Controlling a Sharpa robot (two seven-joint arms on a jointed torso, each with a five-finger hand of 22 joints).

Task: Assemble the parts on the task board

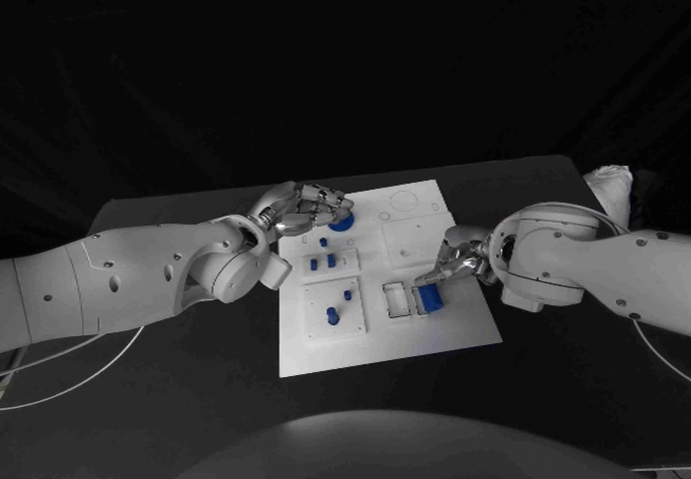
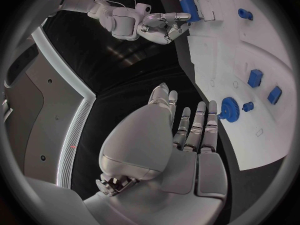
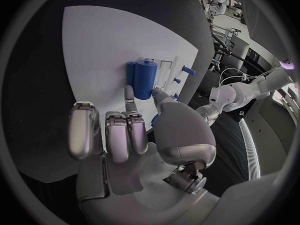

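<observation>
Parts sit on the white board (image 1: 377, 344) mid-surface. My left hand (image 1: 300, 209), fingers spread and holding nothing, hovers at the blue gear (image 1: 342, 220) on the far left; I judge it needs gripping next. My right hand (image 1: 453, 261) touches the blue block (image 1: 429, 297); grip unclear.

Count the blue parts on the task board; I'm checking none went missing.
8: a gear by the left hand, a small peg beside it, two blocks, two pieces in the near-left panel, two cylinders at the right hand. Hands may hide others.
</observation>
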